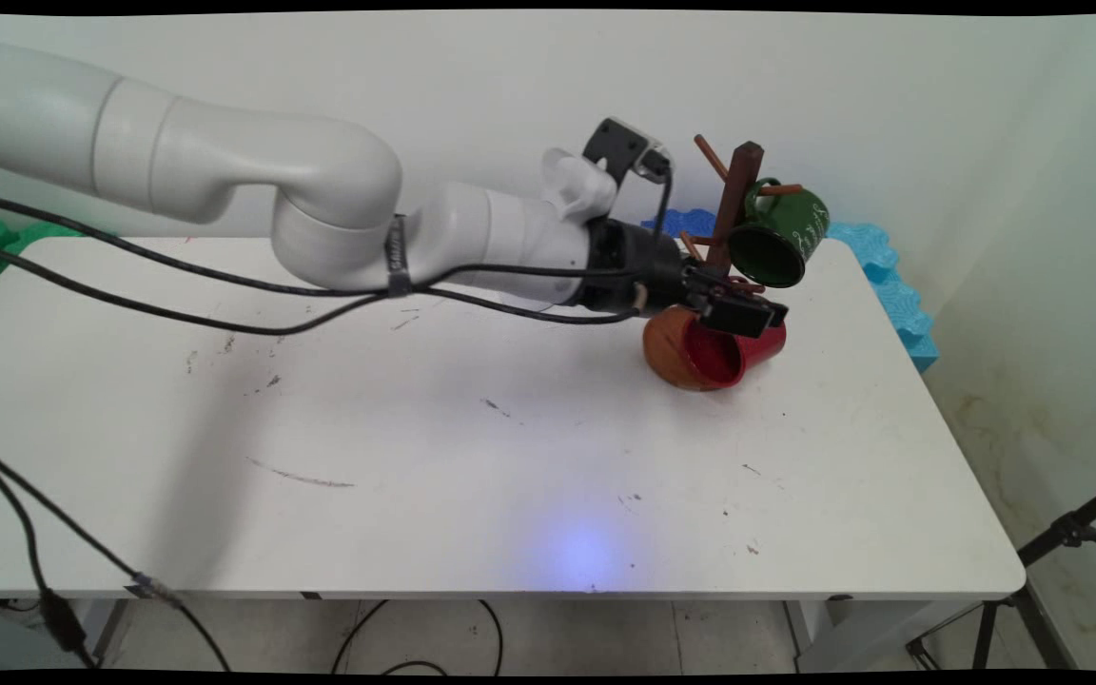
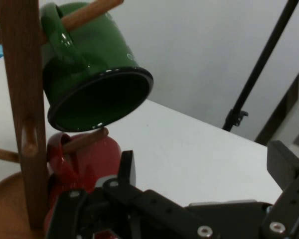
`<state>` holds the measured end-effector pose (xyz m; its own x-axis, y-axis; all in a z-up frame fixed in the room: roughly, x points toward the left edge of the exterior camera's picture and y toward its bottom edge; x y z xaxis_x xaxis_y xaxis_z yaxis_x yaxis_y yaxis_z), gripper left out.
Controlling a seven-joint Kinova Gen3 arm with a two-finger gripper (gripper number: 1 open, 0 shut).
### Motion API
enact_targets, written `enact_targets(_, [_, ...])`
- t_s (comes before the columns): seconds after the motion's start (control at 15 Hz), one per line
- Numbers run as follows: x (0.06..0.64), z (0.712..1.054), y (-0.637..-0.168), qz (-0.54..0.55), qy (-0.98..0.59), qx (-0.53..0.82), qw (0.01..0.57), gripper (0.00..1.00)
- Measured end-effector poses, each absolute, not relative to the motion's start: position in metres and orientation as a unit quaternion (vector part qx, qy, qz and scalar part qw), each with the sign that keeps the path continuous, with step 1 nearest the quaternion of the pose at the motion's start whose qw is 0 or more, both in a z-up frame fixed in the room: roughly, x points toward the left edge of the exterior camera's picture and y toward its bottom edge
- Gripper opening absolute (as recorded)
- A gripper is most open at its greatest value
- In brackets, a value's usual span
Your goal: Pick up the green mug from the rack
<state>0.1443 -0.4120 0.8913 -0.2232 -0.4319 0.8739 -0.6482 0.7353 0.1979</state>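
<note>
Reaches in low from the left, with the tool at the foot of the wooden mug tree near the far right of the bench. Stands wide open in the hand view, one finger just in front of the red mug, the other well off to the side; grips nothing. Cannot tell whether that near finger touches the mug or only sits beside it.

Red mug hung by its handle on a low peg, body tipped, mouth turned toward the near side in the main view, just above the tree's round base. Green mug hung on a higher peg on the same post, mouth angled downward, above the tool and apart from it. Blue foam mat along the bench's far right edge, behind the tree.
</note>
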Motion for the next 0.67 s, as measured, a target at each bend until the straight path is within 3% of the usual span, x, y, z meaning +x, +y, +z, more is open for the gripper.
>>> enact_targets(0.67, [0.110,0.880,-0.407,0.128,-0.743,0.375,0.539,1.00])
